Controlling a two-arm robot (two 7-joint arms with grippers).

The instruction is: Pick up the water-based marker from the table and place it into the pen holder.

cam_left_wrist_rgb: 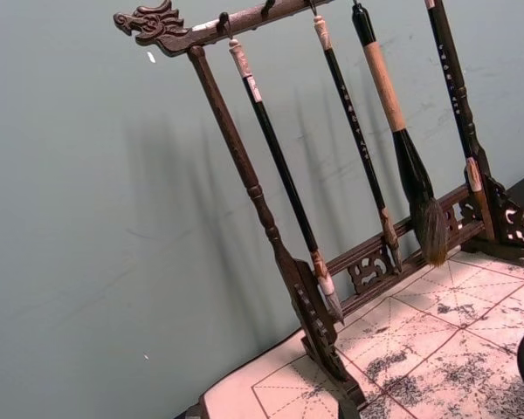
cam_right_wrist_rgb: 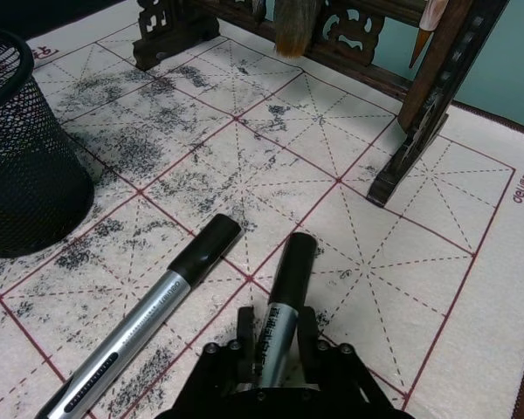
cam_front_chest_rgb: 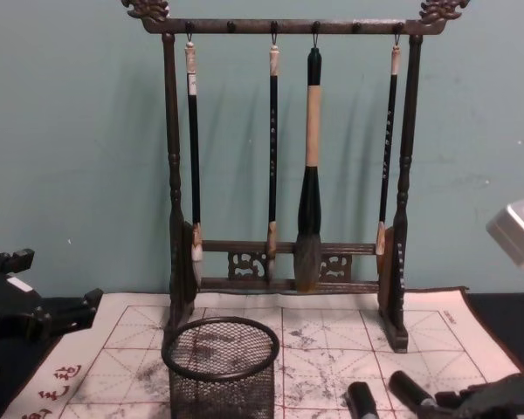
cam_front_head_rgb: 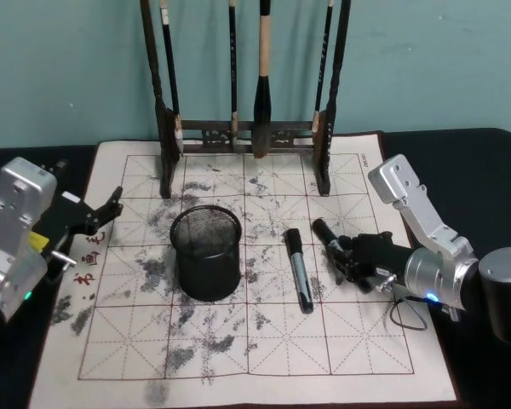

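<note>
My right gripper (cam_front_head_rgb: 341, 247) is clenched on a marker (cam_front_head_rgb: 325, 230). It has a black cap and a silver-grey barrel with small print I can't read. It sits low over the white mat (cam_front_head_rgb: 324, 341), at 3 o'clock from the pen holder (cam_front_head_rgb: 206, 256). Its cap points toward 11 o'clock, at the brush rack (cam_front_head_rgb: 247, 134). In the right wrist view, the jaws close on both sides of the barrel (cam_right_wrist_rgb: 288, 271) and the rear end is hidden under the gripper (cam_right_wrist_rgb: 271, 349). I can't tell whether the cap tip touches the mat.

A second marker (cam_front_head_rgb: 299, 271) of the same look lies flat on the mat between the held one and the pen holder, with its cap at 12 o'clock. In the right wrist view its tail (cam_right_wrist_rgb: 148, 323) is cut off at the frame edge.

The pen holder is a black mesh cup, standing upright. The chest view cuts off its base (cam_front_chest_rgb: 223, 371) and shows just the two caps, with the held one (cam_front_chest_rgb: 406, 388) on the right.

My left gripper (cam_front_head_rgb: 102, 213) is parked at 9 o'clock from the pen holder, over the mat's edge, with its jaws apart and holding nothing.
</note>
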